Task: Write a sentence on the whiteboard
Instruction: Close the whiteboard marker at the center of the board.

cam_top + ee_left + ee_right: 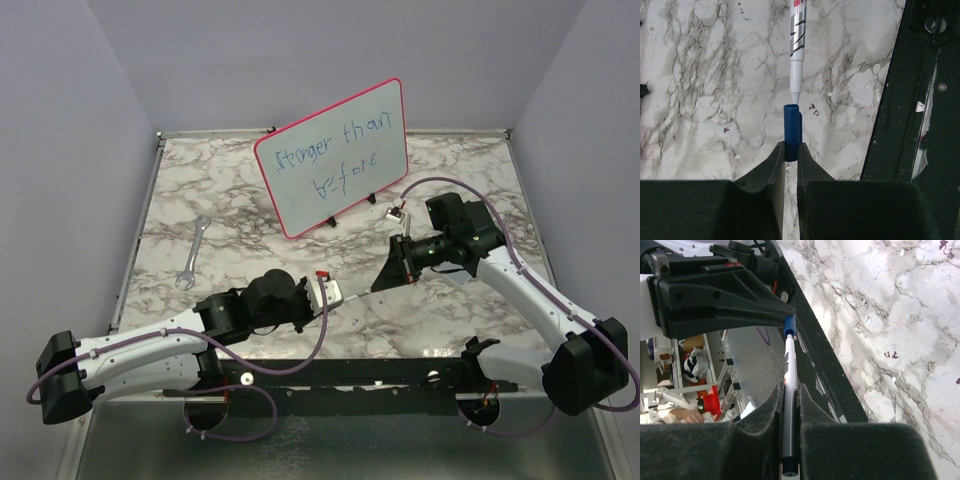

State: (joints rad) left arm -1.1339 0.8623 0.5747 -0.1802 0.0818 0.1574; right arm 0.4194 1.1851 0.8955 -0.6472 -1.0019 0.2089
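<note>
Right gripper (788, 395) clamps marker (789, 367), left gripper (791, 150) clamps cap (791, 125); whiteboard (300, 210) stands beyond both.

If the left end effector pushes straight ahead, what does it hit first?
The marker held by the right end effector: its tip sits right at the mouth of the blue cap the left end effector grips, possibly touching.

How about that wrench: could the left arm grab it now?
Probably not yet: the wrench lies in the open near that arm, but the left gripper is shut on the blue cap.
</note>
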